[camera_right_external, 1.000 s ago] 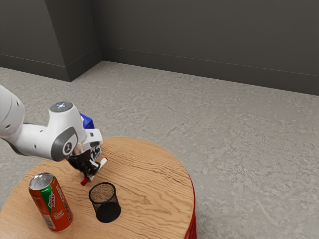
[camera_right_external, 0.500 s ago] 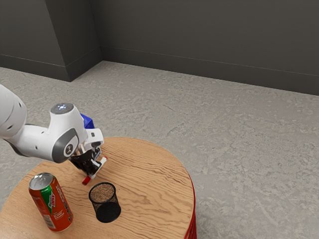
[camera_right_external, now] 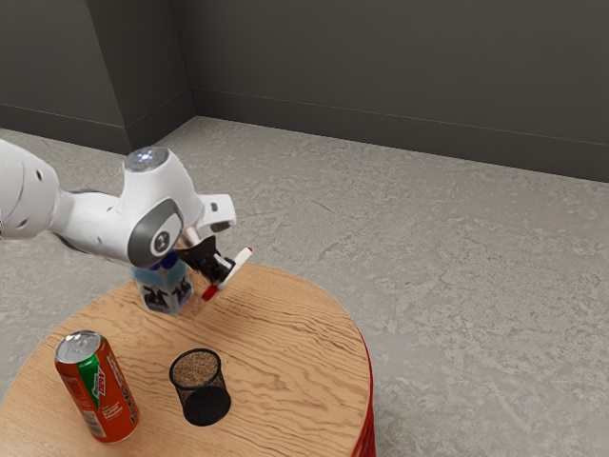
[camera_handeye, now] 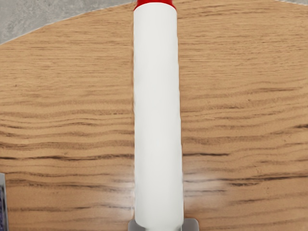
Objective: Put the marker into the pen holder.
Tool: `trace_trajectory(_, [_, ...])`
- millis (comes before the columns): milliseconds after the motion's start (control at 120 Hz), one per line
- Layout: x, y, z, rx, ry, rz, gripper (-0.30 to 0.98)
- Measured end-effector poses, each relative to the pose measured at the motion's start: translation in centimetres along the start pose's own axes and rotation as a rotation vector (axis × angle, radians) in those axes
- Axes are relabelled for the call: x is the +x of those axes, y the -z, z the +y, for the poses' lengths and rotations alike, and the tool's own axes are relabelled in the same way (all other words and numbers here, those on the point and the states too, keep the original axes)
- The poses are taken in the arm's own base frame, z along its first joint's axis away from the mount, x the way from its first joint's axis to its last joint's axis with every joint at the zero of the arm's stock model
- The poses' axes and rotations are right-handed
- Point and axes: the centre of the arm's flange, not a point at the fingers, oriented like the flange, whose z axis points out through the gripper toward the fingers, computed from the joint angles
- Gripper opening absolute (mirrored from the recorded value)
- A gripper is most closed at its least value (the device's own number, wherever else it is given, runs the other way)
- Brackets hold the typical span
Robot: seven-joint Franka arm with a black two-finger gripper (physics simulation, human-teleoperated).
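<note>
My gripper [camera_right_external: 225, 278] is raised above the far part of the table in the exterior view, shut on the white marker [camera_right_external: 240, 266] with red ends. The marker tilts, its thicker red end lower and toward the exterior view's left. In the wrist view the marker's white body [camera_handeye: 157, 110] stretches away from the fingertips [camera_handeye: 190, 224]. The black mesh pen holder [camera_right_external: 203, 392] stands upright on the table, nearer the camera than the gripper and apart from it.
An orange-red soda can [camera_right_external: 99, 392] stands beside the pen holder, on the exterior view's left. A blue and white carton [camera_right_external: 166, 287] stands behind, under the hand. The round wooden table [camera_right_external: 295, 371] has its curved edge at the exterior view's right.
My hand has risen off the table and moved toward the exterior view's right and away from the camera, carrying the marker up with it. More of the carton has come into sight.
</note>
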Motion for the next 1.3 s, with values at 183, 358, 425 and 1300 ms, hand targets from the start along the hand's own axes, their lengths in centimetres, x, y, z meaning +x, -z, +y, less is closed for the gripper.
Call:
trace_trajectory(183, [4.8,4.6,2.4,-0.019,-0.043,-0.043,-0.10])
trace_trajectory(358, [6.1,8.3,4.4,-0.043,-0.071,-0.206,-0.10])
trace_trajectory(425, [5.5,9.4,4.8,-0.052,-0.075,-0.296,-0.10])
trace_trajectory(1300, [-5.0,12.3,9.3,-0.096,-0.129,-1.091,-0.10])
